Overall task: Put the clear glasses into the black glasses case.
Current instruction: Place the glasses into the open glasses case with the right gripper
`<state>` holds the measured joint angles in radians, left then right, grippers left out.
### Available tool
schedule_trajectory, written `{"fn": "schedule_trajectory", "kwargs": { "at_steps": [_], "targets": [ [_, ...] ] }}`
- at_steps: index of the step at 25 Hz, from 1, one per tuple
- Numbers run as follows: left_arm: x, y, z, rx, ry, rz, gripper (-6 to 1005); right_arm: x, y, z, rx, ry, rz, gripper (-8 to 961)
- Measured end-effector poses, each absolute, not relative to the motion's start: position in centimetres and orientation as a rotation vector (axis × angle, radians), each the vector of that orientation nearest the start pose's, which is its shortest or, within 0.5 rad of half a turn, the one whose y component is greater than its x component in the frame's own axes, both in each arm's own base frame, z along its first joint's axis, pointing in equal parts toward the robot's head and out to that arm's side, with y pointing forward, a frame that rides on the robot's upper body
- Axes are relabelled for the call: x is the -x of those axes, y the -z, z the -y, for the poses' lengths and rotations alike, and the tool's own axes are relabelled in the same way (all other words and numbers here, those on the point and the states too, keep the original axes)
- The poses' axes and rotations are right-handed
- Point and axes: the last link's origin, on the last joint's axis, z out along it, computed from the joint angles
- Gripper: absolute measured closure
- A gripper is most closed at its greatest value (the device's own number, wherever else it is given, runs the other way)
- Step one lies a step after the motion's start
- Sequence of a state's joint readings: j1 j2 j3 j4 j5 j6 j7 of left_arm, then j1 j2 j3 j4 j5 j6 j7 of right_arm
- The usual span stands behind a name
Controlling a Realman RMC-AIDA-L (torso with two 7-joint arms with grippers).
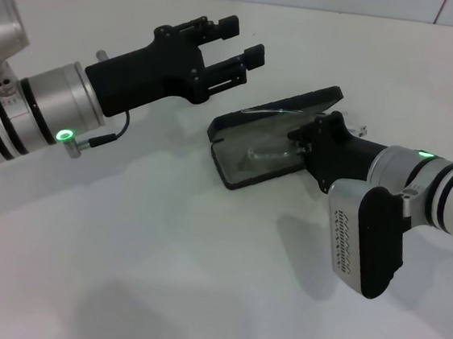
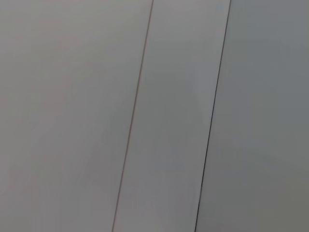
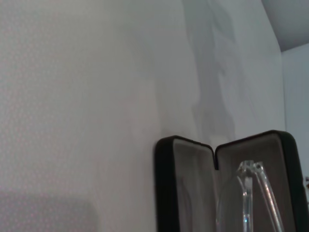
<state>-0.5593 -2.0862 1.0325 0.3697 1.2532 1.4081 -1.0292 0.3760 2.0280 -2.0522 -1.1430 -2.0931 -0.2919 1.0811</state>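
Black case (image 1: 249,152) lies open mid-table, long axis running from 8 to 2 o'clock. Glasses (image 1: 270,153) are over it, one end sticking out. Right gripper (image 1: 306,141) reaches in, grip unclear. Left gripper (image 1: 240,51) hovers at 11 o'clock, spread wide.

Hard black hinged glasses case (image 1: 235,126) — grey lining inside — sits under colourless see-through plastic glasses (image 3: 251,193); plain white table (image 1: 158,276).

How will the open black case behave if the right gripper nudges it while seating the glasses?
The black glasses case lies unheld on smooth table, so it probably slides. Its raised lid may swing. The clear glasses look thin, likely fragile.
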Motion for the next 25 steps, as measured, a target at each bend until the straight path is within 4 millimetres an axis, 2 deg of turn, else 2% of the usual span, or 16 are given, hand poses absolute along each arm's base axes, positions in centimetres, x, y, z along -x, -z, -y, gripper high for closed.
{"fn": "schedule_trajectory", "kwargs": {
  "at_steps": [12,18,25],
  "targets": [
    [22.1,2.9,-35.0,2.402,1.140,0.472,329,-18.7,10.0,-34.0,2.256,0.334,1.033,802],
    [22.2,3.1,-35.1,2.401,1.127,0.477,328,-18.0,10.2,-32.9,2.270,0.295,1.043,799],
    [22.2,3.1,-35.1,2.403,1.128,0.474,327,-18.6,10.6,-32.7,2.295,0.309,1.041,795]
  ]
}}
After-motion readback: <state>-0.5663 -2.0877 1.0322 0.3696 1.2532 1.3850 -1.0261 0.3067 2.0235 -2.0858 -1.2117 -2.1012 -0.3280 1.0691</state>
